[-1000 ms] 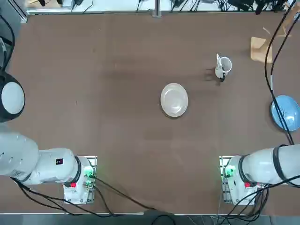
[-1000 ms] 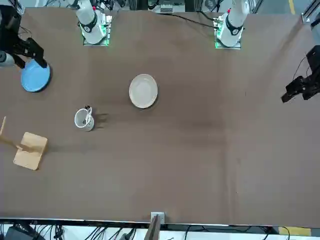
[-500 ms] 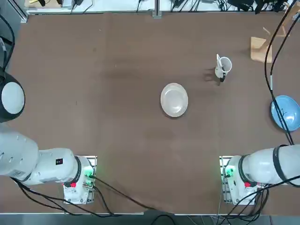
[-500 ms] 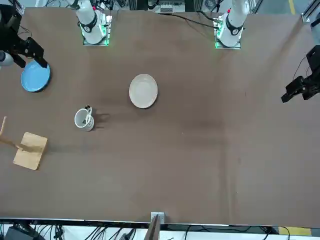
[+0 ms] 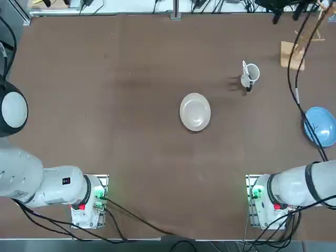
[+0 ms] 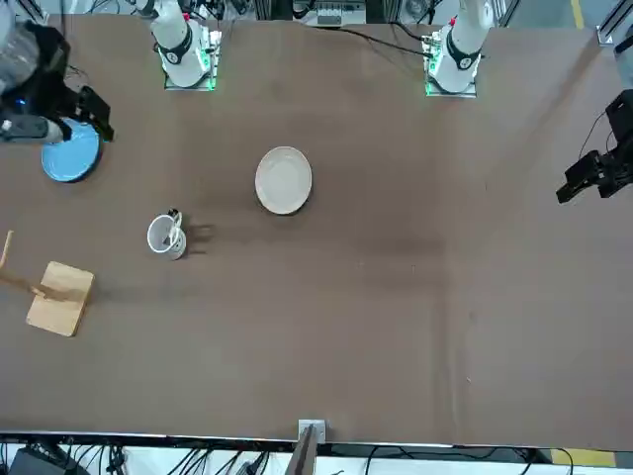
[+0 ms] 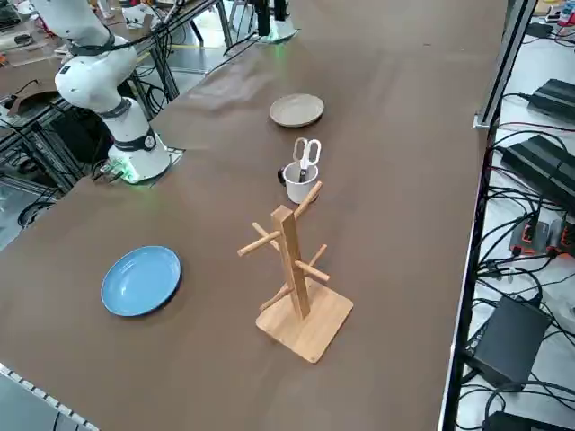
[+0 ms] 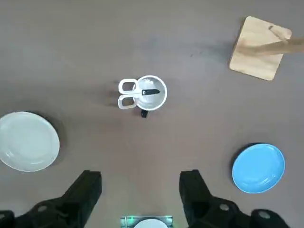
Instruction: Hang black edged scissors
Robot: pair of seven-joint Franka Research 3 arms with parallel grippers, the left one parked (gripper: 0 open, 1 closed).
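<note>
One pair of black edged scissors (image 7: 306,153): standing handles-up in the white mug (image 7: 300,187), its pale loops rising above the rim and leaning to one side. The mug is resting on the desk (image 7: 395,180), right of centre, nearer the far edge than the edge by the arm bases, and is showing a black handle.

One right gripper (image 8: 141,175): hovering above the desk's right half, apart from everything on it. Its jaws are standing wide open and holding nothing.

One wooden rack (image 7: 292,260): standing upright towards the far right corner, its pegs branching from a post on a square base. All visible pegs are staying bare.

Two dishes: a white plate (image 5: 195,112), lying near the desk's middle, well apart from the mug; a blue plate (image 5: 321,126), lying beside the right edge, between the rack and the right arm's base.
</note>
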